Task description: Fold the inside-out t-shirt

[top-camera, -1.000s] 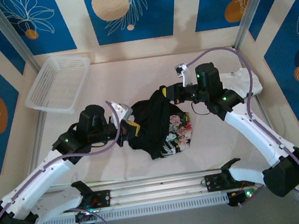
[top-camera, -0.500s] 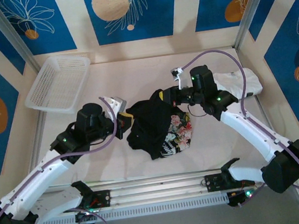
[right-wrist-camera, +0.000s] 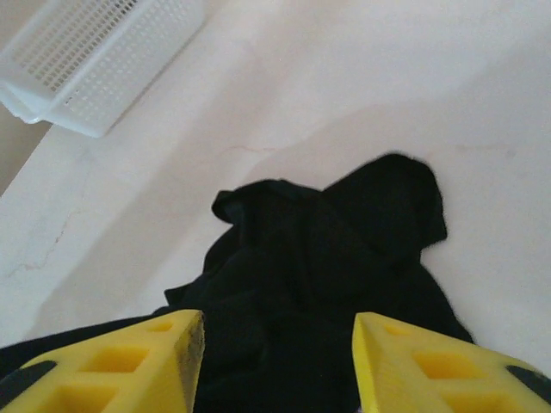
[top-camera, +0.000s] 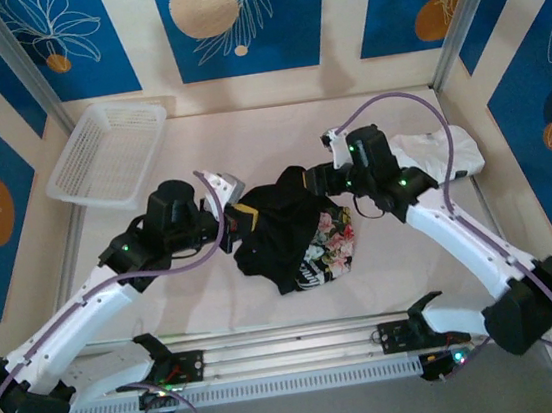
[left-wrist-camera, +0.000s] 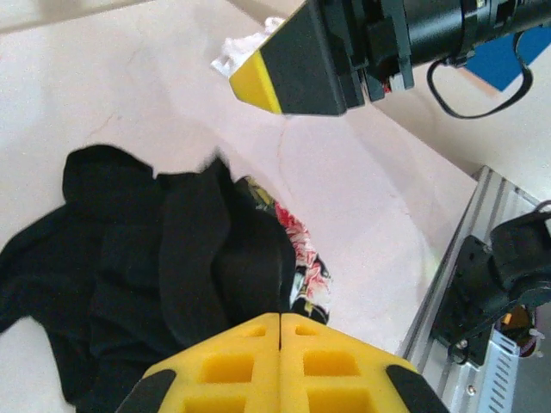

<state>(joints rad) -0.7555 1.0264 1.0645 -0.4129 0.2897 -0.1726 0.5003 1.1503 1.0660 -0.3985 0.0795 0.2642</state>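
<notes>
The inside-out t-shirt (top-camera: 284, 231) lies bunched mid-table, black side up, with its floral print (top-camera: 330, 238) showing at the near right. My left gripper (top-camera: 242, 221) is at the shirt's left edge. Seen from the left wrist, its yellow fingers (left-wrist-camera: 281, 317) are pressed together with a raised fold of black shirt (left-wrist-camera: 172, 258) running into their tips. My right gripper (top-camera: 303, 178) hovers over the shirt's far edge. From the right wrist, it (right-wrist-camera: 277, 361) stands open above the shirt (right-wrist-camera: 344, 258), nothing between the fingers.
A white mesh basket (top-camera: 108, 151) sits at the far left of the table, also seen as the basket (right-wrist-camera: 95, 60) from the right wrist. A white folded garment (top-camera: 441, 151) lies at the far right. The arms' metal rail (top-camera: 294, 350) runs along the near edge.
My right gripper has opened and let go of the shirt's far edge, shifting a little lower. My left gripper has stayed shut and moved slightly farther in.
</notes>
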